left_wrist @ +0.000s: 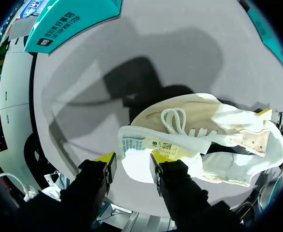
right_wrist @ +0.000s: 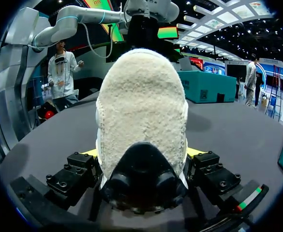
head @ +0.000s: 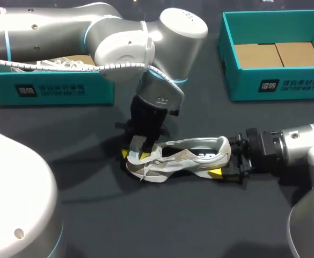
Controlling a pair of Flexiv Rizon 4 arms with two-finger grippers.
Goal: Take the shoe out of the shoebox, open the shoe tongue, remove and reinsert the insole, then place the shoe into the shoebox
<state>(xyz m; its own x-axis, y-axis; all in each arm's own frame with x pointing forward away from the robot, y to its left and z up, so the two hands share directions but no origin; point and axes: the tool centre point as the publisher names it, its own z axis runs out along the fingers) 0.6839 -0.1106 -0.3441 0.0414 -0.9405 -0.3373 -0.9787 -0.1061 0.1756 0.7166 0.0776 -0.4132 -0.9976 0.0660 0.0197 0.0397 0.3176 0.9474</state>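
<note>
1. The shoe (head: 183, 158) was seen on the table (head: 92, 215), heel clamped by the right gripper (right_wrist: 142, 153);
2. its tongue (left_wrist: 156, 145) was seen raised inside the partly open left gripper (left_wrist: 131, 164); insole work was judged pending;
3. the shoebox (head: 237, 86) beyond was seen unfilled.

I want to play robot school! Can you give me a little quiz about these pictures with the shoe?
1. True or false: the shoe is lying inside a shoebox.
2. The right gripper clamps the shoe's: A toe, B heel, C laces.
3. How many teal shoeboxes stand on the table?
Key: 1 false, it lies on the table. 2 B. 3 two.
</note>
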